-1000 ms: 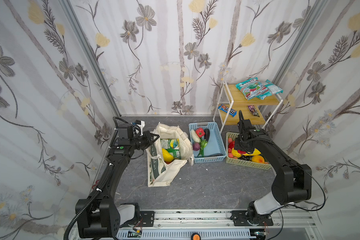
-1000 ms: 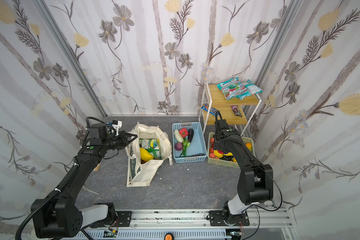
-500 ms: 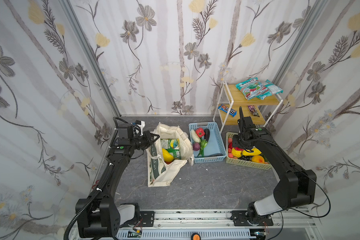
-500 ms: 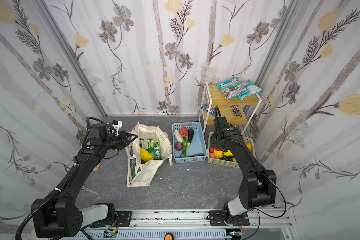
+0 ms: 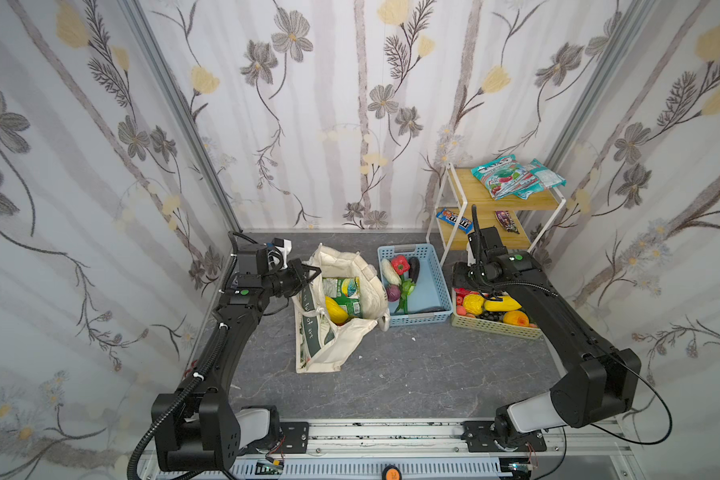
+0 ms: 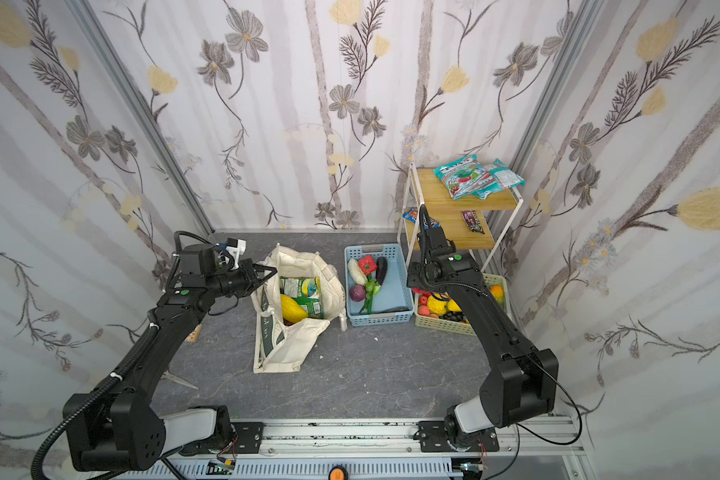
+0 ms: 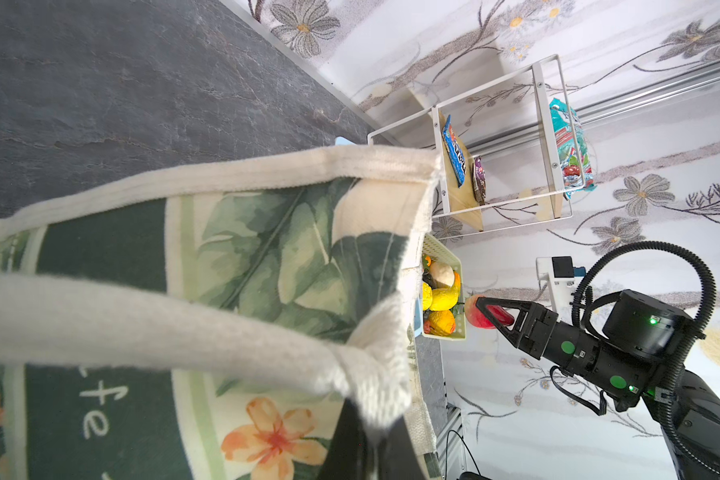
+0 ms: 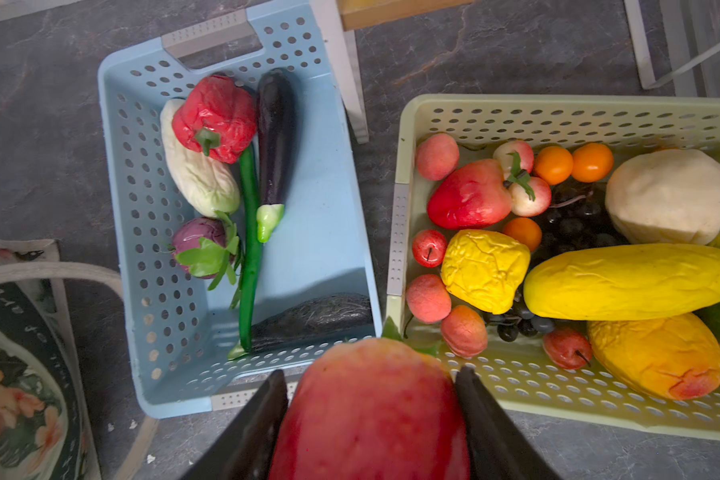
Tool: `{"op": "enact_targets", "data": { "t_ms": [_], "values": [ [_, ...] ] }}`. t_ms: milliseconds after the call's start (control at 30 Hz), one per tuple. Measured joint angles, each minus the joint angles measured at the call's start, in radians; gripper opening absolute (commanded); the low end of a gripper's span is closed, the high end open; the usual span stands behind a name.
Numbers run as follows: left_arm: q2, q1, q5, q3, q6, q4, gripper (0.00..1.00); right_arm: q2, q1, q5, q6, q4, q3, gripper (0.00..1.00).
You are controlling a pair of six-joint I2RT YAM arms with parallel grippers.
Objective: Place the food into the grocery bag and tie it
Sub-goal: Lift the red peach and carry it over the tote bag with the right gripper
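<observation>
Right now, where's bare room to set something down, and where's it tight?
Widest bare patch: grey surface between bag, both baskets and front rail. Smaller: the blue basket, its bare side nearest the yellow basket. Crowded: yellow basket, packed with fruit; the slit between bag and blue basket; under the shelf.

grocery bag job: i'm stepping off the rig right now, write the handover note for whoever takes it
Grippers: left gripper is shut on the handle of the grocery bag, holding its mouth open. The right gripper is shut on a red fruit, above the gap between the blue basket and the yellow basket, not yet over the bag.
Done: a green snack packet and a yellow fruit lie in the bag.
Left: drop the red fruit in, move the remaining food from both baskets, then tie the handles, which are untied.
</observation>
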Motion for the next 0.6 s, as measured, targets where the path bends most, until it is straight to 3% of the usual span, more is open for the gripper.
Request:
{"op": "enact_targets", "data": {
  "t_ms": [600],
  "values": [
    [0.007, -0.029, -0.018, 0.016, 0.0, -0.002, 0.0, 0.044, 0.224, -0.113, 0.09, 0.051, 0.143, 0.6]
  ]
}}
